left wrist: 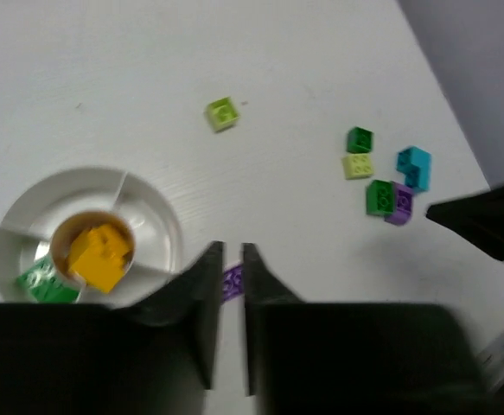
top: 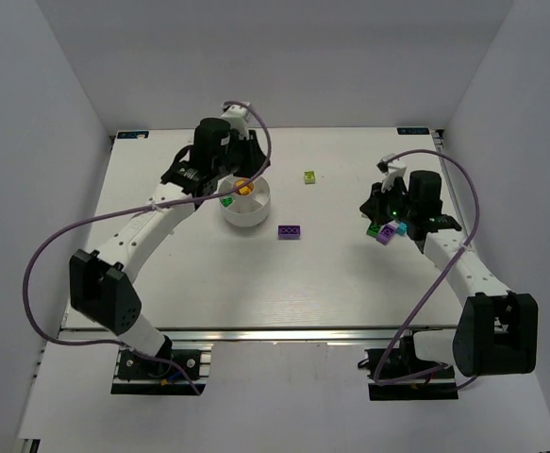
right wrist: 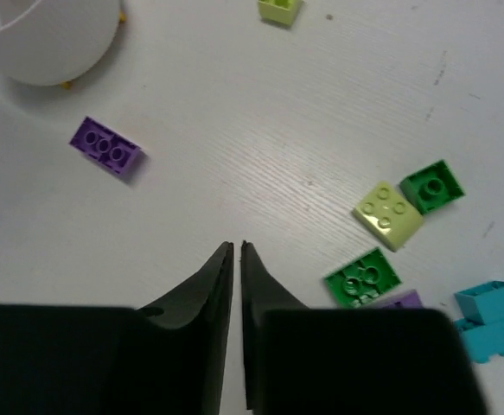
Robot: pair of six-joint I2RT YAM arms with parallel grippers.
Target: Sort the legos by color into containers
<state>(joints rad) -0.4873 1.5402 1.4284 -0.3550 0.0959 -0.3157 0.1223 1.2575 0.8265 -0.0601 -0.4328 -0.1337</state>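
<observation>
Task is running early: dish (left wrist: 152, 226) is holding yellow bricks (left wrist: 100, 255) in its well, one green piece (left wrist: 44, 281) in a wedge; seven are lying loose outside it: two lime bricks (left wrist: 223, 113), two green bricks (left wrist: 360, 138), two purple bricks (right wrist: 106, 147), one cyan brick (left wrist: 414, 166); my left gripper (left wrist: 232, 251) and right gripper (right wrist: 237, 249) are hovering pinched together, empty.

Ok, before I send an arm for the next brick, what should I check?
1. Left gripper empty: ok, jaws closed on nothing.
2. Right gripper empty: ok, jaws closed on nothing.
3. Jaws open for a grasp: not ok, both closed.
4. Long purple brick lying alone, clear all round: ok.
5. Dish has free wedges: ok, several show empty.
6. Cluster spaced for a clean pick: not ok; green brick touches small purple brick.
</observation>
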